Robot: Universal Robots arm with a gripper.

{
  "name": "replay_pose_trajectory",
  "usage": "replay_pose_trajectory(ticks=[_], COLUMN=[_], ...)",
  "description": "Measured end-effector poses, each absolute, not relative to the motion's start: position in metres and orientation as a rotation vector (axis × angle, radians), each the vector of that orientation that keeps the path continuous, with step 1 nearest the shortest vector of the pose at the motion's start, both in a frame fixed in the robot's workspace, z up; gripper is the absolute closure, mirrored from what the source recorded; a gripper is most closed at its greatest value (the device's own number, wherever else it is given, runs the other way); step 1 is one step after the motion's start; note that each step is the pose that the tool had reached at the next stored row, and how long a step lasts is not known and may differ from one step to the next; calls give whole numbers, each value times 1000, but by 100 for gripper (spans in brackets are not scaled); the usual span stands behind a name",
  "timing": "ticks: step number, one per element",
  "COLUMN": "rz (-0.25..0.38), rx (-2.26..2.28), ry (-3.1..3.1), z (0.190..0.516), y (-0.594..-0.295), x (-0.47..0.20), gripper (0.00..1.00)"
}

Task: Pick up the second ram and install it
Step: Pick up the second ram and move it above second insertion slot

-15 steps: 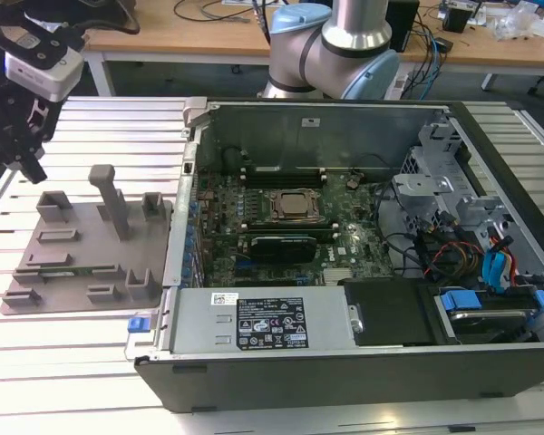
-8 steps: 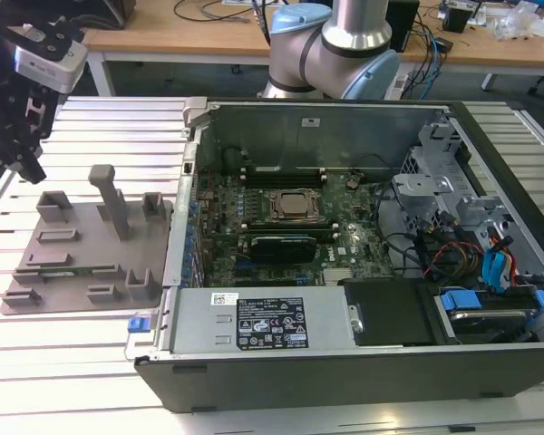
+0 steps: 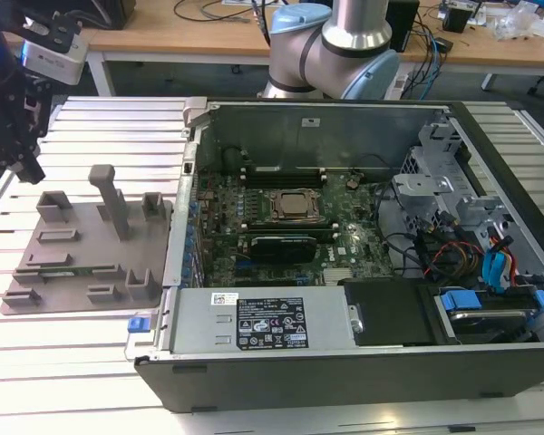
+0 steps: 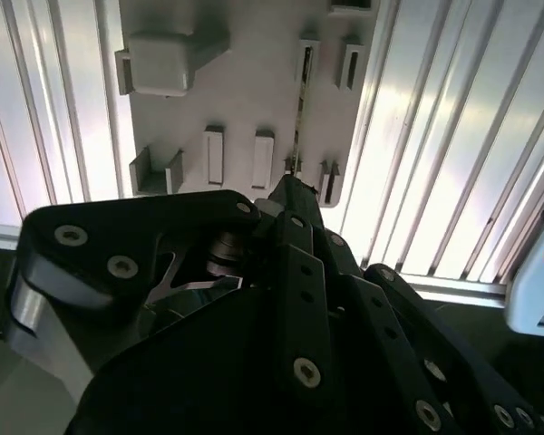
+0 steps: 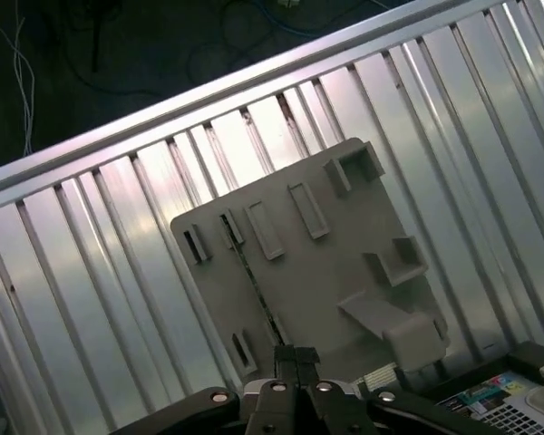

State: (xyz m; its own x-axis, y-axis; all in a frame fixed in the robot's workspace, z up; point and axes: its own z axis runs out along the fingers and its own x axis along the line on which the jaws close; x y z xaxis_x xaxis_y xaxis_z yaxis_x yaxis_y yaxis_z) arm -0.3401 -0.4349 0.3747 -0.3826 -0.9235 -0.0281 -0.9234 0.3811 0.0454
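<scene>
Where the grey tray (image 3: pixel 82 245) lies on the ribbed metal table (image 3: pixel 100 122), the claw (image 3: pixel 32 168) hangs over the tray's corner on the exterior view's left. The claw is closed. In the first wrist view its two black fingers (image 5: pixel 284 361) are pressed together at the tip, and nothing is held between them. In the exterior view the claw looks lifted clear of the tray.

Just past the fingertips, the second ram (image 5: pixel 252 276) stands on its thin edge in the tray. From up here it looks like one long, skinny dark line with a bit of green on it. Its long side runs along the tray. One end points toward the fingertips and the other end points toward the tray's far edge. In both wrist views the line runs almost straight out from the claw. Small grey holders (image 5: pixel 194 245) sit close beside it.

Farther across the tray stands a tall grey post (image 3: pixel 113 199), and some low blocks are around it.

Beside the tray, on the exterior view's right, lies an open computer case (image 3: pixel 299 122). Inside it is a green board (image 3: pixel 254 213). The robot's arm (image 3: pixel 344 41) rises behind the case
</scene>
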Motion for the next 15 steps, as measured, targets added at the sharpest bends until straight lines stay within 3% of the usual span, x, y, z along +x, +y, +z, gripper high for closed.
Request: replay_pose_trajectory(ticks=[15], rz=[-82], rx=[2138], ry=[-2286], z=[375], y=[-435], x=[-340], gripper=[90])
